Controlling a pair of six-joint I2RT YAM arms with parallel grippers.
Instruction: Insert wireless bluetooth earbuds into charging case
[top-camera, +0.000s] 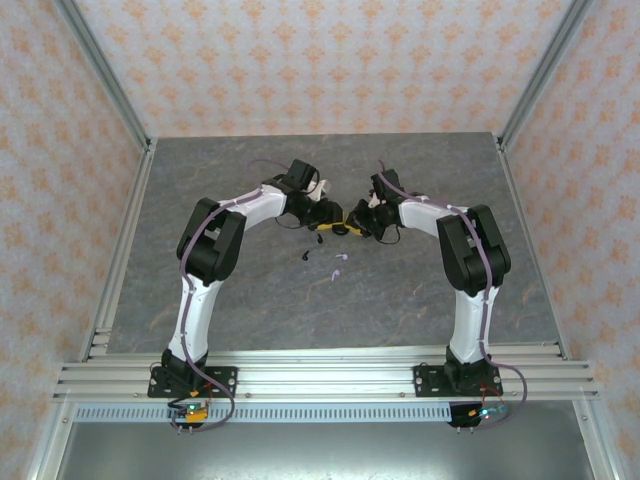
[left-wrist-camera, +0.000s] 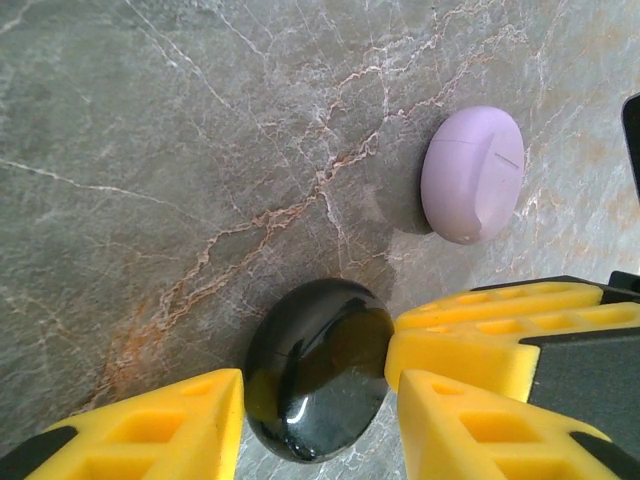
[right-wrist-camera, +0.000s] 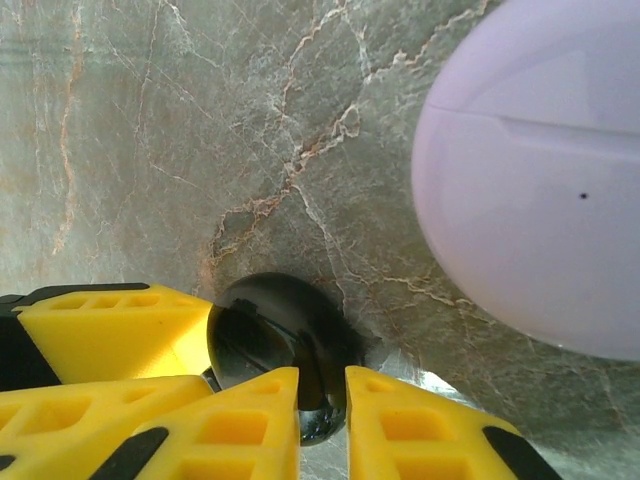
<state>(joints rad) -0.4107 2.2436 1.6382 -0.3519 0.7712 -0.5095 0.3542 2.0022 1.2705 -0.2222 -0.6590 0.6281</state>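
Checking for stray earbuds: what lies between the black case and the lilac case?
Nothing. In the left wrist view, the stretch of marbled table between the black case and the lilac case is bare.

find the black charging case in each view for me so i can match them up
top external: too small to pick out; mid-table, where left arm and right arm meet
left wrist: black charging case bottom centre, between yellow fingers
right wrist: bottom, left of centre, above yellow fingers
shared landmark: lilac charging case, upper right in both wrist views
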